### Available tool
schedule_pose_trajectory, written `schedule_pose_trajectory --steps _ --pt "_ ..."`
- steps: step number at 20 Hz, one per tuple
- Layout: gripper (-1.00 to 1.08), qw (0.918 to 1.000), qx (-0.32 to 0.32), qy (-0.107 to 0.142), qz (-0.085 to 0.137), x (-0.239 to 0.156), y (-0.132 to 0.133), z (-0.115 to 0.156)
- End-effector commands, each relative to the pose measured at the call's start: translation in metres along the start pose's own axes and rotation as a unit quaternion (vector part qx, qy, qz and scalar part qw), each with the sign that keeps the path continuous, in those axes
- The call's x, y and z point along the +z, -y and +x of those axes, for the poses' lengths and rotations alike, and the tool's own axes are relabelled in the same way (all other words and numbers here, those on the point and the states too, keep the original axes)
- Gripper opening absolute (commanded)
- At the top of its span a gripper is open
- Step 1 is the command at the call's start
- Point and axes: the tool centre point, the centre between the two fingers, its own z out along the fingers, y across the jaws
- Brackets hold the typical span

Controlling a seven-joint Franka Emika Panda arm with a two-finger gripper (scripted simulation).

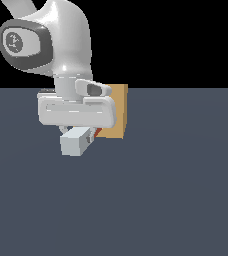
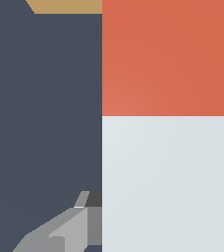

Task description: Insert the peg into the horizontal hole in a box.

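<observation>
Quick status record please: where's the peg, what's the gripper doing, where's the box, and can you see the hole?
peg: held under the gripper, pale end toward the camera, orange end toward the box
gripper: shut on peg
box: tan block just behind the gripper, partly hidden by it
hole: not visible in either view
insertion: cannot tell; orange end is at the box face

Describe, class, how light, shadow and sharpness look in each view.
Exterior view: flat, even render, soft sheen on the white gripper, no cast shadow under the peg or box, black backdrop. Wrist view: peg fills the right half of the frame with faint shading, crisp edges, no blur or glare.
</observation>
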Motion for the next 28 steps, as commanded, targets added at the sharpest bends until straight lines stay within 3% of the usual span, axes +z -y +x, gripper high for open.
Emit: schedule_pose_trajectory --steps 1,8,20,28 --pt "-1.00 1.0000 0.000 0.000 0.000 0.000 0.000 0.000" --pt "-1.00 1.0000 0.000 0.000 -0.001 -0.001 0.000 0.022" --pt "-1.00 1.0000 0.000 -0.001 -0.002 -0.002 0.000 0.104" --pt "-1.00 1.0000 0.000 -0.001 -0.003 -0.002 -0.002 0.115"
